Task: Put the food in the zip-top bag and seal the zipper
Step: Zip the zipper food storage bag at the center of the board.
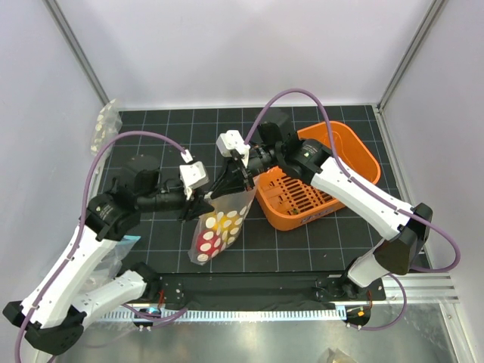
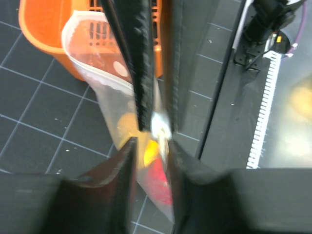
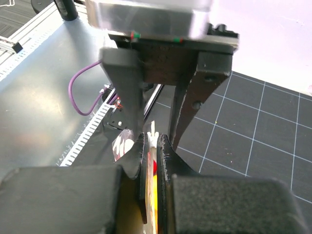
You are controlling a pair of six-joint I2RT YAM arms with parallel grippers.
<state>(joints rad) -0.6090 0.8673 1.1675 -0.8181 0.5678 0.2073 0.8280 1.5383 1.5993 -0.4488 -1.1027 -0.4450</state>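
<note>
Nearest the arm bases, the clear flat plastic zip-top bag (image 1: 221,227) (image 2: 95,58) printed with white round dots hangs just left of the orange slotted plastic basket (image 1: 355,155) (image 2: 39,29). Its lower corner reaches down to the black gridded table mat (image 1: 302,242) on the near-left side of the basket. The food sits inside the bag's lower half: a small round red toy fruit (image 1: 205,243) (image 2: 158,178) at the end farthest from the basket, and yellow toy fruits (image 1: 224,221) (image 2: 148,148) above it, closer to the basket.

The left gripper (image 1: 200,206) (image 2: 152,146) is at the bag's upper edge, on the side away from the basket. Its black fingers stand parted, with the bag's edge passing between them. Whether either pad touches the plastic cannot be told.

The right gripper (image 1: 240,180) (image 3: 153,156) reaches across the basket's left rim and is pinched closed on the same upper edge, the corner farther from the basket, holding the bag up. A thin white sliver of plastic shows between its fingers in the right wrist view.

The zipper (image 1: 227,197) runs along that raised edge from the two grippers toward the basket. Whether it is pressed together cannot be told.

Farthest away, well to the far left of the basket, a small bundle of clear plastic (image 1: 106,125) lies at the mat's back corner
</note>
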